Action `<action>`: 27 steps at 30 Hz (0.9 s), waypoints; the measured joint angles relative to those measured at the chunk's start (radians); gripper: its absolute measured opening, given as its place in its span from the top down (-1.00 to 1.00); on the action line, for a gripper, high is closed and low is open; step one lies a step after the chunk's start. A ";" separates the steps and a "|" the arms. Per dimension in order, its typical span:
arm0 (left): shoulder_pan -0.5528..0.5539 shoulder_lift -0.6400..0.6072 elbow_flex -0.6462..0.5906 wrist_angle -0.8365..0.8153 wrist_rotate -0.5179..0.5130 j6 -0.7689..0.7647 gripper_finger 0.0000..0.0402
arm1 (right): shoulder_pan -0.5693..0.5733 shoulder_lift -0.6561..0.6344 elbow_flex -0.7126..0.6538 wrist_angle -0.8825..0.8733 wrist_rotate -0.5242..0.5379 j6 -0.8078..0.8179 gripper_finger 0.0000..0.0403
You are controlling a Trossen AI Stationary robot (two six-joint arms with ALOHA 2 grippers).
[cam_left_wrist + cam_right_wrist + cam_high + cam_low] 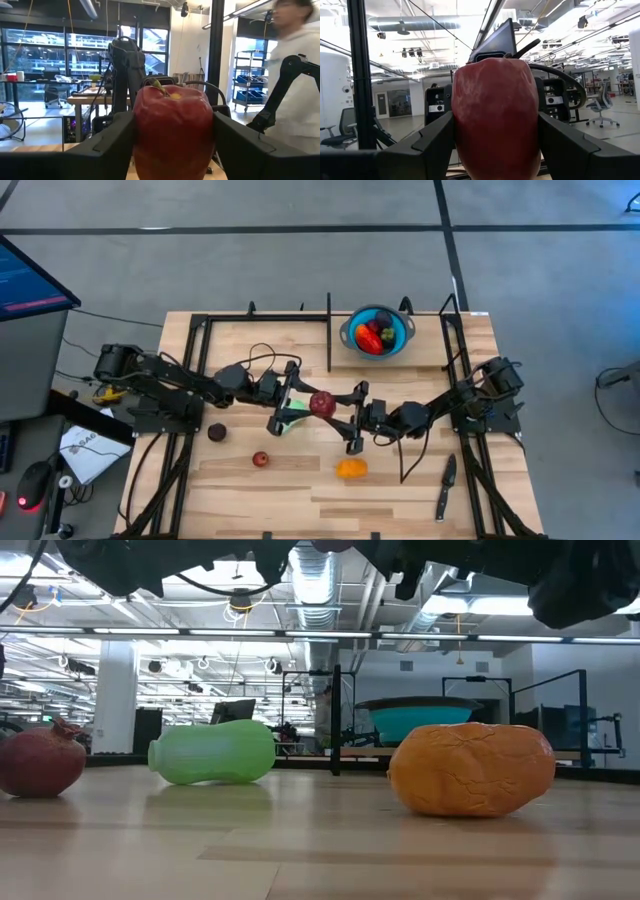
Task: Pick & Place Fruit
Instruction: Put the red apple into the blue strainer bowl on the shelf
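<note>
A red apple-like fruit [322, 404] with a short stem is up in the air over the middle of the table, between my two grippers. My left gripper [304, 404] reaches it from the table's left and my right gripper [343, 406] from the right, each shut on it. The pale green oblong fruit [288, 420] lies on its side on the table under the left gripper. An orange fruit [351, 468], a small red fruit [260, 459] and a dark maroon one [216, 432] rest on the wood nearer the front. My left gripper pinches the red fruit's sides [142, 135] between its two fingers [117, 140], coming level from the table's left. The fruit sits upright with its stem up, lifted clear of the table. My right gripper pinches the same fruit's sides [530, 130] between its two fingers [555, 145], coming level from the table's right. The fruit fills the gap between them.
The round blue bowl [400, 340] stands near the far edge, right of centre, with a red, a dark and a green piece inside. A black knife [445, 487] lies near the front right. Black frame rails [329, 330] border the table. A person in white [295, 75] stands behind.
</note>
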 joint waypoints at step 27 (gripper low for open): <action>0.006 -0.059 0.001 -0.304 -0.016 0.062 -0.13 | 0.118 -0.369 0.174 -1.160 0.352 0.092 -0.77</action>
